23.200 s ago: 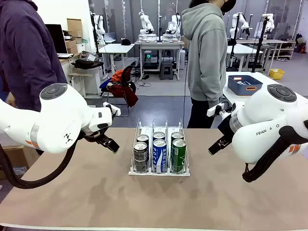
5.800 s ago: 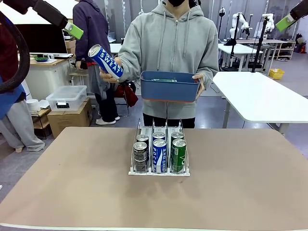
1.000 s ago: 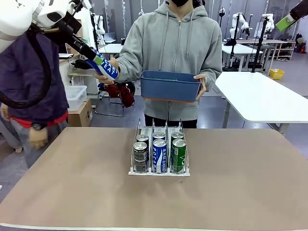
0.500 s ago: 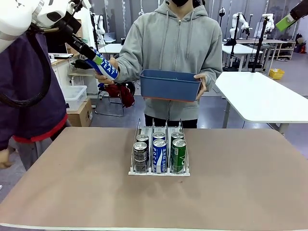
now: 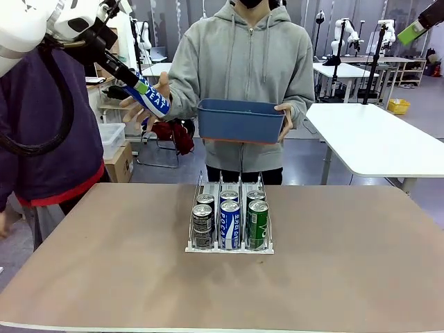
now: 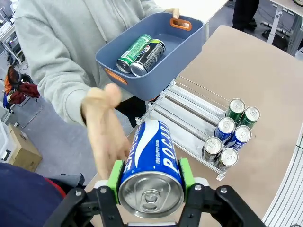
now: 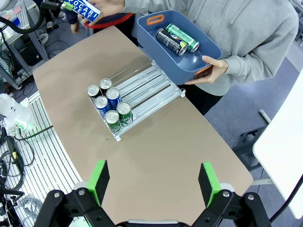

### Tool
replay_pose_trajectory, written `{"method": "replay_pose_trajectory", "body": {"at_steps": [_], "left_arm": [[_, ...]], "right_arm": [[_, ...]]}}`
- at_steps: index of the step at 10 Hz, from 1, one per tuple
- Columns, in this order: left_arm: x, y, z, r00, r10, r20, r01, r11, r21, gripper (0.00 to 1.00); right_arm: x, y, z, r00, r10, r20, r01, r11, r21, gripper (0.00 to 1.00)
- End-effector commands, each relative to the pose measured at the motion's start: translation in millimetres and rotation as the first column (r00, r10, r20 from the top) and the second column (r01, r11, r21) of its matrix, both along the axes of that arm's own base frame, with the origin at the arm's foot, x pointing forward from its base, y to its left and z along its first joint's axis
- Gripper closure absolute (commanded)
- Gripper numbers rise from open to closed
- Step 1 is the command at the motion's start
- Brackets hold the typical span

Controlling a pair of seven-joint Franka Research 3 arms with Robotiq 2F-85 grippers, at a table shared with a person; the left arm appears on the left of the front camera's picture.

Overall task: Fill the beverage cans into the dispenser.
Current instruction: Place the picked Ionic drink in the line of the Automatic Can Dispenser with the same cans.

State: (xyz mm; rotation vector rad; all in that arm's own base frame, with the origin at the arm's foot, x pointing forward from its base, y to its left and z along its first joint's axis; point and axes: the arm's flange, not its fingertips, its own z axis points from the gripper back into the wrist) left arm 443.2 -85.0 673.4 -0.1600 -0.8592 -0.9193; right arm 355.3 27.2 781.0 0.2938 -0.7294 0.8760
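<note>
Beyond the desk [image 5: 104, 277], upper left of frame, the left hand [image 5: 143, 88] pinches a blue-and-white can [image 5: 157, 104]; the right hand [image 7: 154, 182] stands spread

**Front view:** The top-left corner cuts off the left arm above the left claw [image 5: 142, 87]. The claw fingers cover the upper end of the blue-and-white can [image 5: 158, 105]. The can screens part of the person's hand [image 5: 129, 109]. The bin [image 5: 239, 126] wall conceals its contents. In the rack [image 5: 229, 248], the front cans [image 5: 229, 225] hide the bodies of the rear cans [image 5: 229, 195].

**Right wrist view:** The bottom edge crops the base of the right claw [image 7: 154, 182]. The top edge crops the blue-and-white can. Label print on the two loose cans [image 7: 177, 38] in the bin is too small to read.
</note>
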Motion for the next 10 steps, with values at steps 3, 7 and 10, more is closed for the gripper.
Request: {"method": "replay_pose_trajectory", "body": {"at_steps": [3, 7, 10], "left_arm": [[0.0, 4.2, 1.8, 1.000, -0.002, 0.013, 0.002, 1.000, 0.003, 0.63], [0.0, 4.2, 1.8, 1.000, -0.002, 0.013, 0.002, 1.000, 0.003, 0.63], [-9.4, -3.5, -2.7, 1.000, 0.001, -0.016, -0.001, 1.000, 0.017, 0.43]], "right_arm": [[-1.5, 0.2, -1.0, 1.000, 0.002, -0.001, -0.002, 1.000, 0.000, 0.00], [-1.5, 0.2, -1.0, 1.000, 0.002, -0.001, -0.002, 1.000, 0.000, 0.00], [-1.5, 0.2, -1.0, 1.000, 0.002, -0.001, -0.002, 1.000, 0.000, 0.00]]}}
